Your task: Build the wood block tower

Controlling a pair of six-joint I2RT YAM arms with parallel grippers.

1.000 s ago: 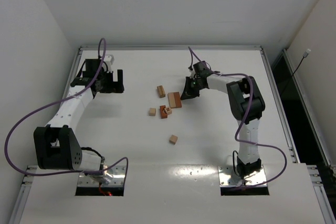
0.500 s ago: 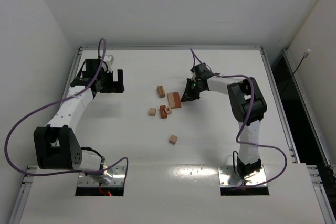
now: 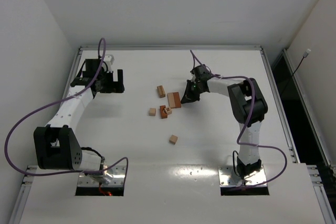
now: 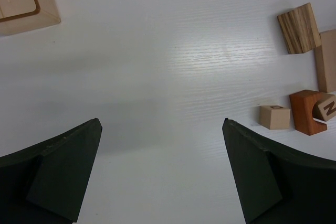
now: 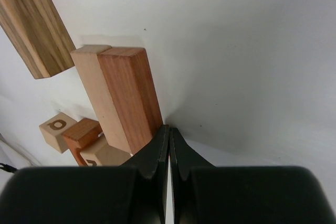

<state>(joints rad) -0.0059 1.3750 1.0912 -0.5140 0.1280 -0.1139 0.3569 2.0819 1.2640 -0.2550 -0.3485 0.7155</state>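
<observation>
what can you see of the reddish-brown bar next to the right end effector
The reddish-brown bar is a long, square-edged block of what looks like smooth wood, with fine grain running along its length. It lies on the white table, not stacked on anything. A paler tan bar of similar length lies flush against one long side. The right end effector, shut and empty, has its tips at the bar's near corner on the other side, apparently touching it.

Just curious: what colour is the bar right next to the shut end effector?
The bar is reddish-brown; clearest in the right wrist view.
</observation>
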